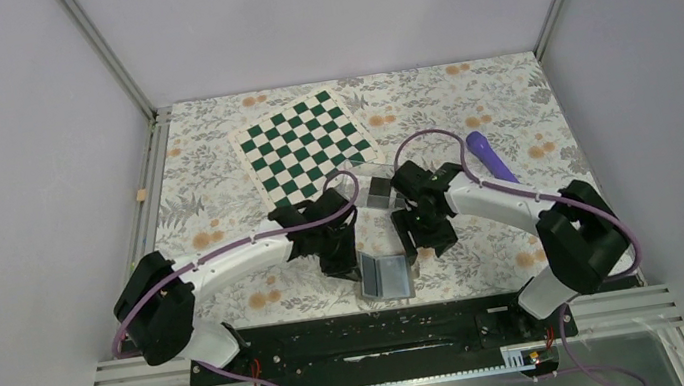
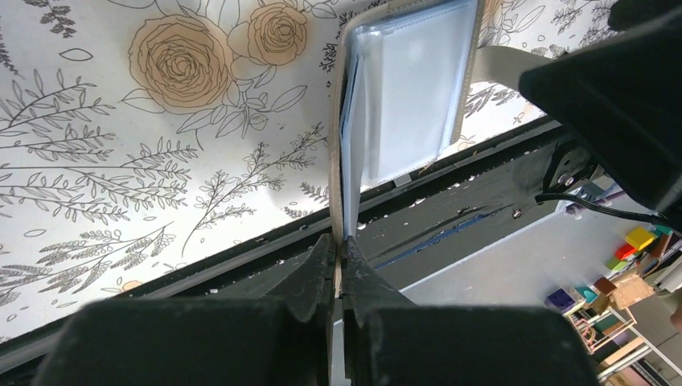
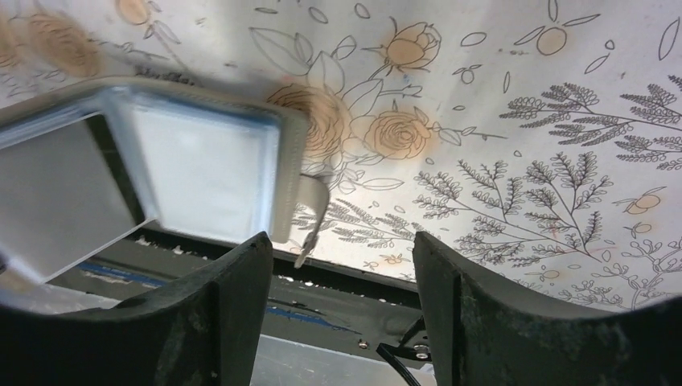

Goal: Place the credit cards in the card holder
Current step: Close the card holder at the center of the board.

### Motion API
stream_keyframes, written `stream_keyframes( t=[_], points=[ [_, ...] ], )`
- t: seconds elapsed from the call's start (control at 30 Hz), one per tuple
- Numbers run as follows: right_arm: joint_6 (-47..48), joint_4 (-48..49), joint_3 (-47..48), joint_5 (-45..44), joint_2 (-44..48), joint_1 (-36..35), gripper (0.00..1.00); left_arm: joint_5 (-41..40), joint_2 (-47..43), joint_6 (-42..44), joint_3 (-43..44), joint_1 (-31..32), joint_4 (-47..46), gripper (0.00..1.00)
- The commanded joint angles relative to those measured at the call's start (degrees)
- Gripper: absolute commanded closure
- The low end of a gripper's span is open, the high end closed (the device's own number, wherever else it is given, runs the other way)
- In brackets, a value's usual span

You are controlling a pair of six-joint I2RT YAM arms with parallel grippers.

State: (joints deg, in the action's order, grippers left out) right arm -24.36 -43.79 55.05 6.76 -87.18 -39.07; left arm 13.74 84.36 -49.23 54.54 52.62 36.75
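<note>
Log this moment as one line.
left fingers: shut on card holder edge | right fingers: open, empty, beside card holder | clear container: beyond card holder

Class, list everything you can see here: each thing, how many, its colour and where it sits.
Card holder: one, taupe with light-blue inside, open at the near table edge.
Container: one, clear, mid-table beyond the card holder.
Dark card: one apparently, standing in the clear container.
Chessboard mat: one, green and white, far left-centre.
Pen-like object: one, purple, far right.
Tablecloth: one, white floral.
Left gripper: one, black, shut on the card holder's flap.
Right gripper: one, black, open beside the card holder.
</note>
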Motion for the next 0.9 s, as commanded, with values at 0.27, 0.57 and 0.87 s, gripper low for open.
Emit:
stream_keyframes(
  t=[0.27, 0.57, 0.87],
  points=[
    [-0.21, 3.27, -1.10, 3.65, -4.34, -1.00, 0.45, -3.39, 0.76, 3.25, 6.57, 0.22, 7.72, 1.00],
    [-3.67, 11.21, -5.30, 12.83, -6.03, -1.00, 0.84, -4.42, 3.77, 5.24, 11.09, 0.51, 11.93, 1.00],
    [-4.15, 12.81, -6.77, 14.39, -6.30, -1.01, 1.00, -2.16, 8.37, 4.43, 17.04, 2.22, 11.62, 0.99]
  ],
)
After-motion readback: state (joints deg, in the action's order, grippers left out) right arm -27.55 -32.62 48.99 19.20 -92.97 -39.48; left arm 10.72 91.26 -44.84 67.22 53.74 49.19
